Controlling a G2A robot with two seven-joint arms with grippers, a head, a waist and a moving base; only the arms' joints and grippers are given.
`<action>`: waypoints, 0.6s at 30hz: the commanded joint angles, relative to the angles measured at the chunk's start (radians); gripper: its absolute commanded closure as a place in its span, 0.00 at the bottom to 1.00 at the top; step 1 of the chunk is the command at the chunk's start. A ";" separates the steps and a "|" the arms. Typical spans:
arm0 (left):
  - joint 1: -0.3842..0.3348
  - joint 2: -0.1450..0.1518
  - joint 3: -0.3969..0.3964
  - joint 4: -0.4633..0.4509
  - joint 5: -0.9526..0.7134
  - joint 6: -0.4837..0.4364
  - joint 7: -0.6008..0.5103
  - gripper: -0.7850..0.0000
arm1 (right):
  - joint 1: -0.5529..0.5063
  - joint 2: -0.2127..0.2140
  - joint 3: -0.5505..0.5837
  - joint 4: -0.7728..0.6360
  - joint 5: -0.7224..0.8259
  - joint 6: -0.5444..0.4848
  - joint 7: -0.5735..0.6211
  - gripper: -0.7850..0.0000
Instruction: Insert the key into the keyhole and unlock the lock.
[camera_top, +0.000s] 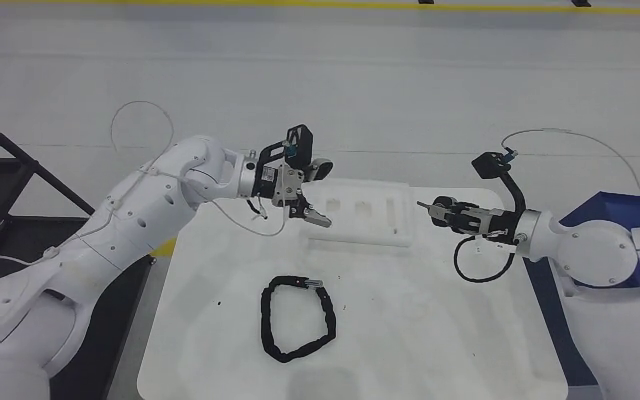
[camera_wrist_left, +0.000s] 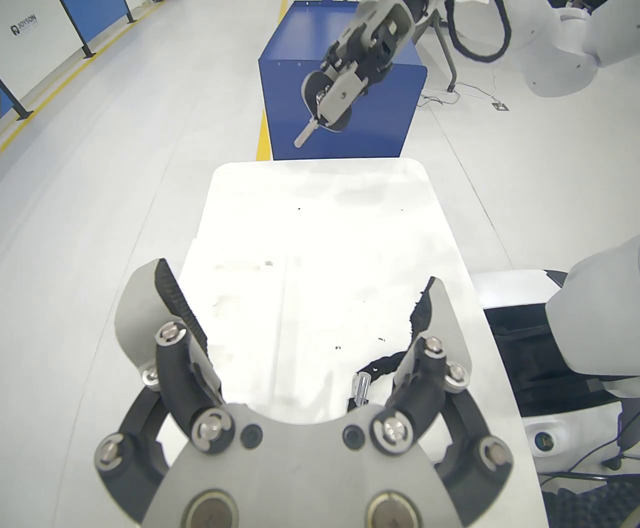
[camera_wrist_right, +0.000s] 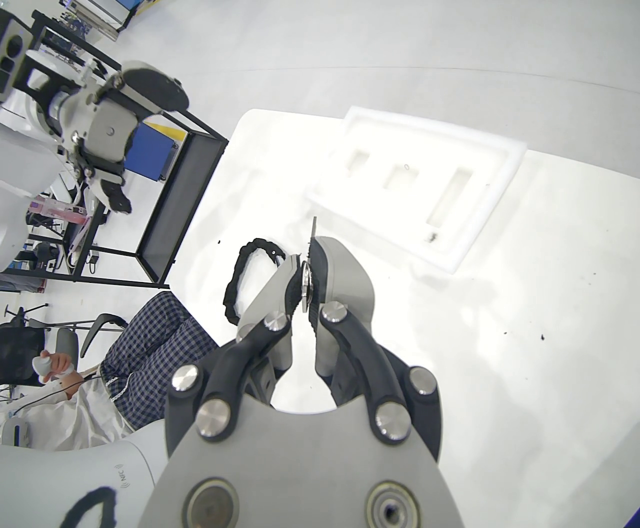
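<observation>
A black chain lock (camera_top: 295, 318) lies looped on the white table (camera_top: 450, 340), toward its front left. Its metal end (camera_wrist_left: 361, 385) shows just below my left gripper (camera_wrist_left: 297, 300). That gripper (camera_top: 318, 195) hangs open and empty above the table's back left, well behind the lock. My right gripper (camera_wrist_right: 306, 260) is shut on the key (camera_wrist_right: 306, 285), whose thin blade (camera_wrist_right: 314, 227) sticks out past the fingertips. It hovers over the table's right part (camera_top: 432, 210), pointing left, with the chain lock (camera_wrist_right: 245, 275) beyond it. From the left wrist, the right gripper (camera_wrist_left: 330, 100) and key shaft (camera_wrist_left: 305, 135) are seen far off.
A white foam tray (camera_top: 370, 210) with three recesses lies at the table's back middle, between the two grippers. A blue cabinet (camera_wrist_left: 390, 125) stands past the table's right end, and a black rack (camera_wrist_right: 185, 200) stands beside its left edge.
</observation>
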 joint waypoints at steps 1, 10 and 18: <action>0.040 0.007 -0.003 -0.005 0.054 0.001 0.031 0.00 | 0.000 0.000 0.000 0.000 0.000 0.000 0.000 1.00; 0.121 -0.009 0.049 0.037 0.121 0.001 -0.035 0.00 | 0.000 0.000 0.000 0.000 0.000 0.000 0.000 1.00; 0.127 -0.034 0.137 0.055 0.113 0.001 -0.106 0.00 | 0.000 0.000 0.000 0.000 0.000 0.000 0.000 1.00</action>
